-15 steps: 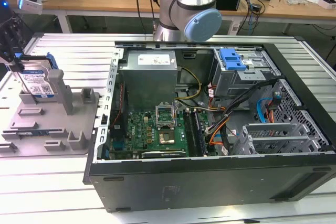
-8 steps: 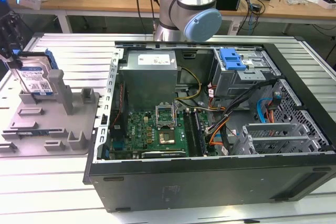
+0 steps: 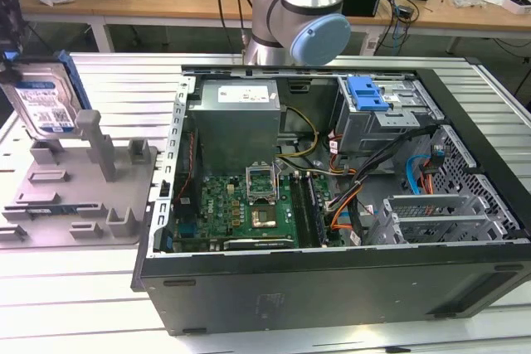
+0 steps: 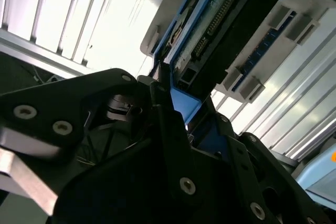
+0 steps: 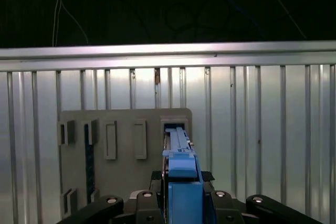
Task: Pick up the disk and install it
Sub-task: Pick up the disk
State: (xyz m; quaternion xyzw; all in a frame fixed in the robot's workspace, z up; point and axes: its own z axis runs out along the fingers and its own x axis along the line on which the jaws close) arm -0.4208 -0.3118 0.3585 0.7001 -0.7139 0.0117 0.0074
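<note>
We logged the gripper [image 5: 182,178] clamped on the disk [image 3: 46,99], its black fingers [image 4: 168,129] pinching the blue carrier edge in both wrist views. The disk stood on edge, slightly tilted, over the grey fixture plate [image 3: 83,205] at the exterior view's left, well apart from the open computer case [image 3: 332,288]. We could not tell whether its lower edge touched the fixture. Fixture and case sat on the slatted metal table [image 3: 116,89].
</note>
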